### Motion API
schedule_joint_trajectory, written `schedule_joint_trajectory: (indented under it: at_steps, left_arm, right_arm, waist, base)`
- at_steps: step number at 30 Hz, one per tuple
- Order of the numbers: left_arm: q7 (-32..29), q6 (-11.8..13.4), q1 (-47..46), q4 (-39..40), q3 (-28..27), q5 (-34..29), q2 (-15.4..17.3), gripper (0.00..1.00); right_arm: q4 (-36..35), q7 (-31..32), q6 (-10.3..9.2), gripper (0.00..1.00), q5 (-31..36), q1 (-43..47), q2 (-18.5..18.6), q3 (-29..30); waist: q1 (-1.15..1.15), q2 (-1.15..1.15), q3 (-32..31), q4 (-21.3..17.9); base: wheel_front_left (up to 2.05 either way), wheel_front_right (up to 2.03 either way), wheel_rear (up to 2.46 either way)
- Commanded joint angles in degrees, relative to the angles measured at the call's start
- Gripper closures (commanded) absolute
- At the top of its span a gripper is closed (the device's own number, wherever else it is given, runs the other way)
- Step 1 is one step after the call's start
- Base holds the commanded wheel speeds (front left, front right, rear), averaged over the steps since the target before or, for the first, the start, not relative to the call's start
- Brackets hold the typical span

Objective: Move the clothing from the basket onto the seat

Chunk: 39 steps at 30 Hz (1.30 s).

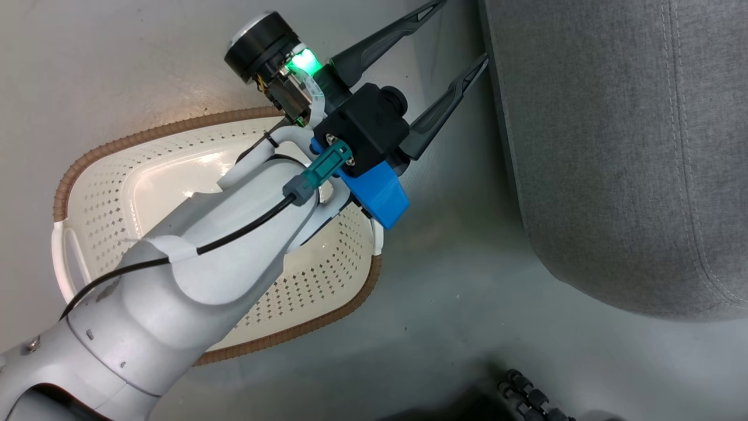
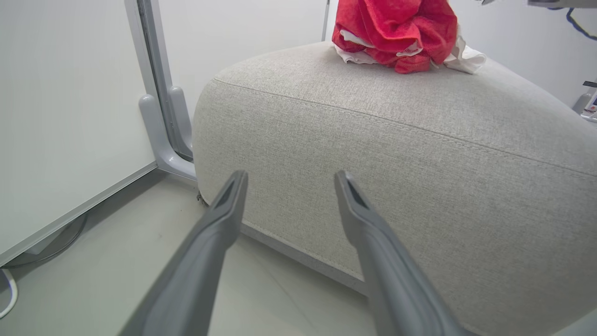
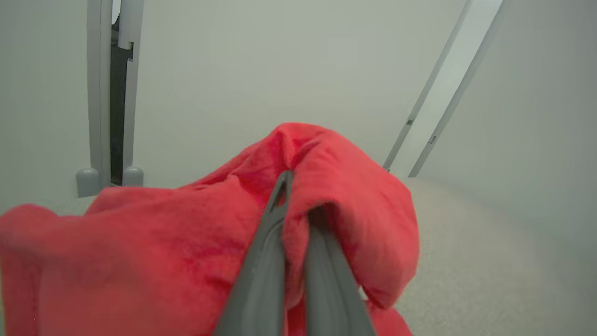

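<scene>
One red heap of clothing (image 3: 186,242) bunches around your right gripper (image 3: 301,196), whose fingers pinch a fold between them, with the seat (image 3: 466,261) just beneath. Part the fingers fully before lifting straight off, so nothing snags. Your left gripper (image 1: 461,32) hangs spread wide, holding nothing, the basket (image 1: 117,193) under its forearm.

The pale grey floor (image 1: 456,304) carries the basket (image 1: 99,193) at the centre left of the head view and the seat (image 1: 619,146) on the right, with bare floor between them. In the left wrist view the clothing (image 2: 396,32) lies bunched on the seat's top at the upper edge of the frame. A grey panel foot (image 2: 161,140) stands on the floor at the left, just beside the seat.
</scene>
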<state>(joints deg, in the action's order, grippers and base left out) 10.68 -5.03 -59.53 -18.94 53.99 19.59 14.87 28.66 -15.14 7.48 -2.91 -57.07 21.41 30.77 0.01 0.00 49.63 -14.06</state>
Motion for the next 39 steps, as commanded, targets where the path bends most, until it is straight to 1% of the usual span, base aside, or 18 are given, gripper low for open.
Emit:
schedule_joint_trajectory:
  at_steps: [1,4,5,8,9,10,11,15,21,26,29,33,39]
  left_arm:
    - [-0.09,0.34,-0.94,0.25,-0.18,-0.02,0.29,0.0]
    - [-0.18,0.51,-0.93,0.5,-0.1,0.03,0.41,0.0]
    - [-0.17,0.58,-0.91,0.57,-0.06,0.03,0.46,0.0]
    - [-0.05,0.81,-0.81,0.54,0.11,0.19,0.3,0.0]
    - [0.1,0.91,-0.69,0.45,0.11,0.31,0.27,0.0]
    - [0.3,0.97,-0.5,0.33,0.1,0.42,0.21,0.0]
    - [0.52,1.01,-0.24,0.14,0.1,0.53,0.16,0.0]
    - [1.46,1.31,0.81,-0.59,0.13,1.06,-0.08,0.0]
    - [3.28,1.84,3.39,-2.25,-0.52,2.41,-0.82,0.0]
    - [4.22,2.3,7.13,-3.92,-1.74,4.0,-1.28,0.0]
    - [4.51,2.9,9.95,-4.23,-3.47,5.09,-1.4,0.0]
    - [4.54,3.49,14.55,-2.17,-7.26,5.37,-1.36,0.0]
    - [4.56,4.41,22.42,0.72,-14.77,4.4,-1.4,0.0]
  right_arm:
    - [0.88,0.0,0.03,1.0,0.74,0.4,-0.99,-0.2]
    - [4.43,-0.01,0.02,1.0,3.24,-1.74,-2.7,0.15]
    - [4.97,-0.01,0.02,1.0,3.16,-1.2,-2.77,0.28]
    - [4.31,0.0,0.02,1.0,2.7,-0.1,-3.51,0.78]
    - [3.48,0.0,0.02,0.84,2.54,0.41,-3.58,0.94]
    - [2.9,0.0,0.02,0.53,2.36,1.33,-3.52,0.98]
    - [2.36,0.0,0.02,0.0,2.17,2.33,-3.55,0.95]
    - [-0.49,0.0,0.02,0.0,1.34,5.99,-3.7,0.52]
    - [-7.0,0.0,0.02,0.0,-0.07,15.49,-6.17,0.51]
    - [-12.36,0.0,0.02,0.0,-0.24,22.95,-8.76,-0.96]
    - [-14.99,0.0,0.02,0.0,-0.66,26.39,-10.06,-3.45]
    - [-18.59,0.0,0.02,0.0,-1.49,31.33,-10.93,-7.02]
    - [-22.74,0.0,0.02,0.0,-2.29,38.56,-12.53,-12.66]
  waist:
    - [-0.01,0.0,0.19,0.13]
    - [-0.01,0.0,0.54,0.29]
    - [-0.01,0.0,0.6,0.31]
    - [-0.01,0.0,0.53,0.55]
    - [-0.01,0.0,0.36,0.64]
    - [-0.01,0.0,0.06,0.69]
    - [-0.01,0.0,-0.34,0.72]
    - [-0.01,0.0,-2.69,0.61]
    - [-0.01,0.0,-8.46,0.51]
    - [-0.01,0.0,-15.21,0.59]
    - [-0.01,0.0,-19.39,0.83]
    - [-0.01,0.0,-24.43,1.91]
    - [-0.01,0.0,-30.77,4.14]
  base:
    - [0.0,0.0,0.0]
    - [0.0,0.0,0.0]
    - [0.0,0.0,0.0]
    - [0.0,0.0,0.0]
    - [0.0,0.0,0.0]
    - [0.0,0.0,0.0]
    - [0.0,0.0,0.0]
    - [0.0,0.0,0.0]
    - [0.0,0.0,0.0]
    - [0.0,0.0,0.0]
    - [0.0,0.0,0.0]
    - [0.0,0.0,0.0]
    - [0.0,0.0,0.0]
